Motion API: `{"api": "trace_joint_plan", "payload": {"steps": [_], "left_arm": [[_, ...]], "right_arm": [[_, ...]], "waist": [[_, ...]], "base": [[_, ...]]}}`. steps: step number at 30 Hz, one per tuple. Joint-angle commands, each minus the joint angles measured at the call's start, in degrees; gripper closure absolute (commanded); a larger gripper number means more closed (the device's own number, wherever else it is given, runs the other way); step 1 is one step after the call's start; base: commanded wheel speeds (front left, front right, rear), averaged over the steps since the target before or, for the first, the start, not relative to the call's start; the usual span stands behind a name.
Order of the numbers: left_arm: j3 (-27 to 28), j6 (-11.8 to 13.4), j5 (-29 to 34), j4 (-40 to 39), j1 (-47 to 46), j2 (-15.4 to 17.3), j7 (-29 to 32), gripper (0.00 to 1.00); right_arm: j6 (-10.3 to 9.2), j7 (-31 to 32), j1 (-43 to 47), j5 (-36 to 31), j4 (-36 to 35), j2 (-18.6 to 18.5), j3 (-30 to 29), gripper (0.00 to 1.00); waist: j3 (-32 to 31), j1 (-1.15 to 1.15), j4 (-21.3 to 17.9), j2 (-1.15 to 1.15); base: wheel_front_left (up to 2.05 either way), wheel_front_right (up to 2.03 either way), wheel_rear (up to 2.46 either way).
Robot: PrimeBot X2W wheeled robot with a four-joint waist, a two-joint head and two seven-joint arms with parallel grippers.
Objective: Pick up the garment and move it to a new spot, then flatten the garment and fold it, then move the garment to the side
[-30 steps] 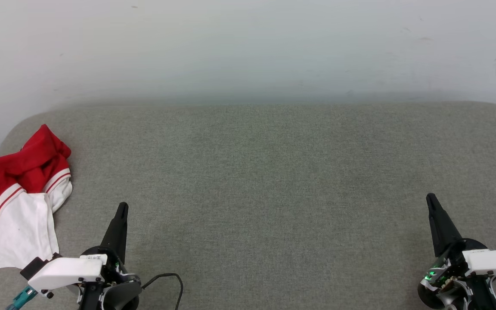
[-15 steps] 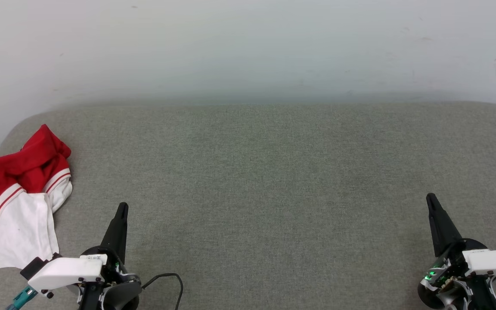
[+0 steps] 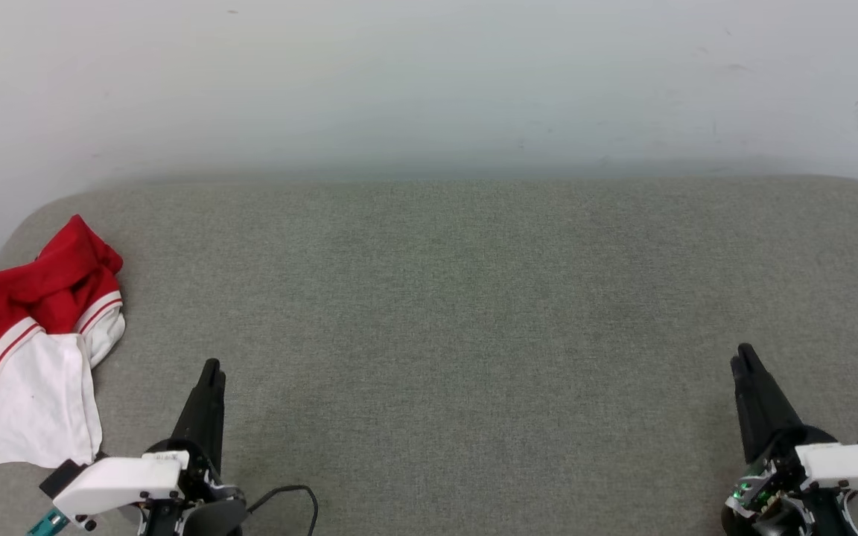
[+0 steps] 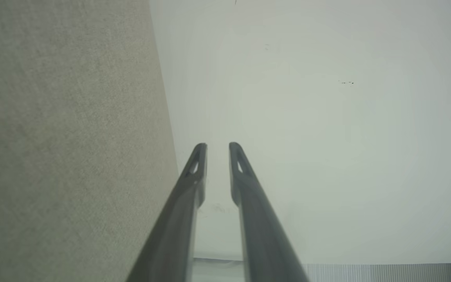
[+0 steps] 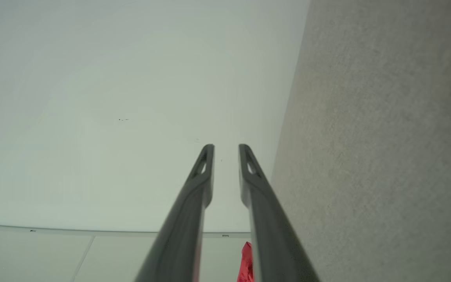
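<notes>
Pointing forward, left claw [image 3: 211, 365] and right claw [image 3: 742, 354] hover low, slightly parted, empty.

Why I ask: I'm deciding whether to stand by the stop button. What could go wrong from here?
1. The garment lies bunched at the left edge of the gray surface, so a pull might drag it off.
2. The left gripper is barely open and may pinch just one layer.
3. The right gripper sits far across the surface, so a one-sided lift could leave the fabric hanging twisted.
</notes>
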Motion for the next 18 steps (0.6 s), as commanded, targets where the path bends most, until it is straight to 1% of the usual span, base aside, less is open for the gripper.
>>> {"api": "trace_joint_plan", "payload": {"steps": [1,11,18], "left_arm": [[-0.05,0.03,0.01,0.38,0.39,-0.02,-0.10,0.00],[-0.59,0.01,1.39,-0.66,1.58,-0.03,-2.95,0.00],[0.29,-0.01,4.73,-1.62,2.25,-0.02,-4.81,0.00]], "right_arm": [[-0.01,-0.03,0.36,-0.01,0.48,0.00,0.04,0.00],[-0.01,-2.87,0.89,-1.84,0.14,0.01,1.84,0.00],[-0.01,-4.75,0.84,-3.71,0.40,0.01,2.84,0.00]], "waist": [[0.01,0.00,0.00,0.00],[0.09,0.00,-0.15,0.00],[0.13,0.00,-0.28,0.00]], "base": [[0.00,0.00,0.00],[0.00,0.00,0.00],[0.00,0.00,0.00]]}}
